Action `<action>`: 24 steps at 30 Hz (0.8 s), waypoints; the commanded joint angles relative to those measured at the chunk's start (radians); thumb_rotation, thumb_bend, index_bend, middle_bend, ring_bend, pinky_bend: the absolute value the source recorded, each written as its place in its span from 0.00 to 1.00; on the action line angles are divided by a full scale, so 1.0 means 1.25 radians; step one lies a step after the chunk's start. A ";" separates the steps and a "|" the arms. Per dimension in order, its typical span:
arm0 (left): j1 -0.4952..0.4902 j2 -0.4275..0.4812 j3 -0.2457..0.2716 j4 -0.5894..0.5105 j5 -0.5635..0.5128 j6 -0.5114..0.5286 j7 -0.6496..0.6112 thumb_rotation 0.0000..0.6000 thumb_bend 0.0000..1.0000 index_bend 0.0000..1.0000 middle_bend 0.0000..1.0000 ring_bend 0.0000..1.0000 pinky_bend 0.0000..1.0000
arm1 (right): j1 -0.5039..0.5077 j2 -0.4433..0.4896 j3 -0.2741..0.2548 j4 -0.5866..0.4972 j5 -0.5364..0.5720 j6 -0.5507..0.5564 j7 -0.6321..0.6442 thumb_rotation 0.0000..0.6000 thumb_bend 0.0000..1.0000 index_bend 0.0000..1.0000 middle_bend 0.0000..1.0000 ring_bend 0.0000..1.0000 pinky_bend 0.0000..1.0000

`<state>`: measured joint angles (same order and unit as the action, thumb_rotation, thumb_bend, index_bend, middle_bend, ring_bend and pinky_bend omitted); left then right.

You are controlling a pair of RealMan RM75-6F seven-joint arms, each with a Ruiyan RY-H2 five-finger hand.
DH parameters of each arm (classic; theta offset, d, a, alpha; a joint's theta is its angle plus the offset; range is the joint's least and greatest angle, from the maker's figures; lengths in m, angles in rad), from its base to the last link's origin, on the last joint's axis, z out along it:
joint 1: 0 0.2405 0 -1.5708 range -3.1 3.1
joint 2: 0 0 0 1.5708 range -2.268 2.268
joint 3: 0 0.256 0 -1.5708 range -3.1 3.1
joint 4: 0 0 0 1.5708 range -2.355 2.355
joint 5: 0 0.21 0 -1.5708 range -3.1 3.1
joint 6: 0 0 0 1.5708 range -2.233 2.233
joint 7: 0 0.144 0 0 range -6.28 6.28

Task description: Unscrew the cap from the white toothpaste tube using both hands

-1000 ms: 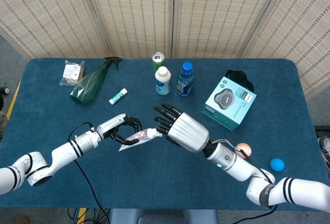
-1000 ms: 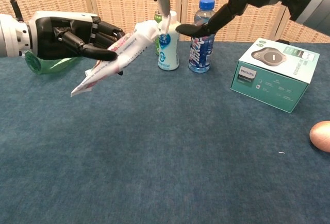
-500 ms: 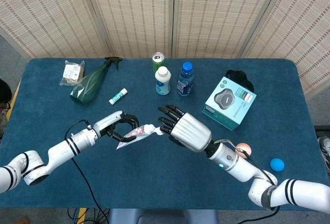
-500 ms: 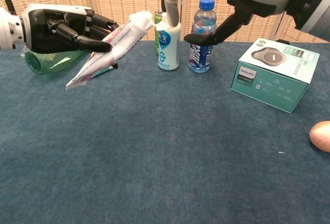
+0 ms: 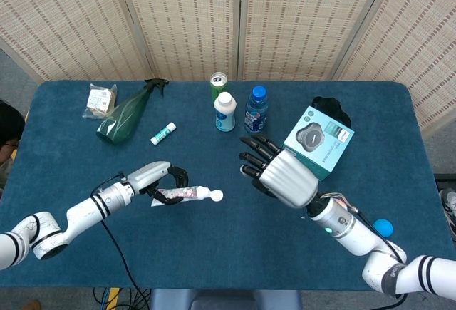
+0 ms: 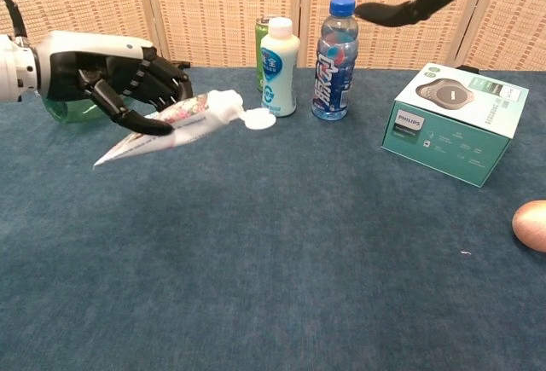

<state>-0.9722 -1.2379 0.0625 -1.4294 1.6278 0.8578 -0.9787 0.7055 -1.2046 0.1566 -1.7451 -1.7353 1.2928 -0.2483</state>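
My left hand [image 5: 158,179] grips the white toothpaste tube [image 5: 178,194] around its middle, holding it nearly level well above the blue table [image 5: 214,253]. The tube's round white cap [image 5: 216,196] points toward the table's centre. In the chest view the tube [image 6: 166,125] slants down to the left, with the cap [image 6: 259,119] at its raised end. My right hand [image 5: 283,176] hovers to the right of the tube, apart from it, with fingers spread and nothing in them. The chest view shows only its dark fingertips [image 6: 401,13] along the top edge.
A white bottle [image 5: 225,111], a blue-capped bottle [image 5: 256,109] and a green can [image 5: 219,82] stand behind the tube. A teal box [image 5: 318,141] lies at the right. A green spray bottle [image 5: 128,112], a snack packet [image 5: 100,100] and a small stick [image 5: 163,133] lie back left. A pink ball [image 6: 531,224] sits at far right.
My right hand has let go of the cap end and drawn away to the right and upward. My left hand has lowered the tube, which now lies flatter.
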 commanded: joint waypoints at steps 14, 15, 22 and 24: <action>0.087 -0.135 -0.053 0.101 -0.243 -0.048 0.589 1.00 0.43 0.58 0.61 0.44 0.31 | -0.116 0.119 -0.010 -0.019 0.061 0.071 0.014 1.00 0.23 0.58 0.39 0.14 0.20; 0.087 -0.139 -0.054 0.104 -0.258 -0.062 0.608 1.00 0.43 0.56 0.60 0.43 0.31 | -0.122 0.125 -0.011 -0.017 0.062 0.075 0.015 1.00 0.23 0.58 0.39 0.14 0.20; 0.092 -0.119 -0.067 0.076 -0.337 -0.108 0.693 1.00 0.43 0.28 0.38 0.24 0.30 | -0.159 0.152 -0.011 -0.007 0.085 0.092 0.021 1.00 0.23 0.58 0.39 0.14 0.20; 0.097 -0.104 -0.072 0.054 -0.353 -0.103 0.714 1.00 0.43 0.22 0.31 0.19 0.28 | -0.171 0.159 -0.012 -0.003 0.092 0.097 0.023 1.00 0.23 0.58 0.39 0.14 0.20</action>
<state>-0.8578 -1.3847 -0.0203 -1.3400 1.2052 0.7301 -0.1055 0.4981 -1.0108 0.1423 -1.7522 -1.6251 1.4101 -0.2217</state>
